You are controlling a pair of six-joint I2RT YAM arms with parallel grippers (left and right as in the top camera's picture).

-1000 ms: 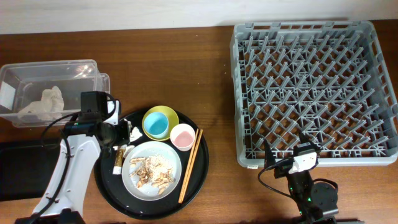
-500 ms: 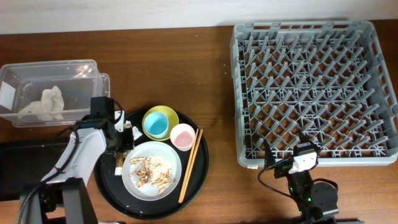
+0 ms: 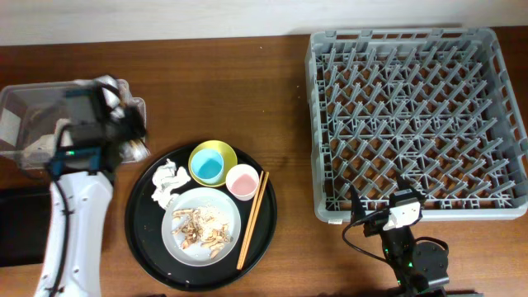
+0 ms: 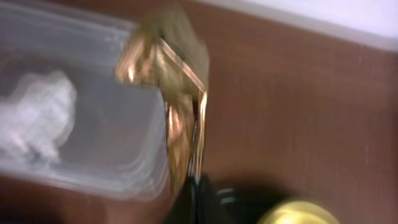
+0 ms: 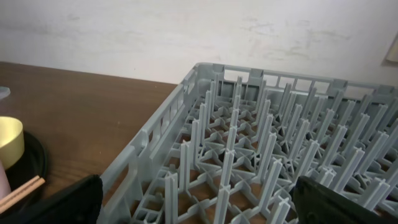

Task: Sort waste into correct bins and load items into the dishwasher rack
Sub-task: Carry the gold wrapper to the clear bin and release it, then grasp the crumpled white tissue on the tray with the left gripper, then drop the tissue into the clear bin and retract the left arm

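Observation:
My left gripper [image 3: 125,125] is shut on the gold wrapper [image 4: 179,93] and holds it over the right end of the clear container [image 3: 37,99], which has a white tissue [image 4: 37,118] inside. Another crumpled tissue [image 3: 167,182] lies on the round black tray [image 3: 144,235]. The yellow bowl [image 3: 198,157] holds the light blue cup [image 3: 211,167]; the pink cup [image 3: 242,181] stands beside it. The white plate [image 3: 231,216] carries food scraps [image 3: 198,227]. The chopsticks [image 3: 252,219] lie right of it. My right gripper [image 5: 205,208] is open and empty at the front edge of the dishwasher rack [image 3: 417,115].
The flat black box [image 3: 16,227] lies at the left edge, below the clear container and partly under my left arm. The rack [image 5: 261,143] fills the right side of the table. Bare wood lies between the tray and the rack.
My left gripper lifted the gold wrapper off the tray and moved up and left to the clear container. One tissue stays on the tray. The right arm has not moved.

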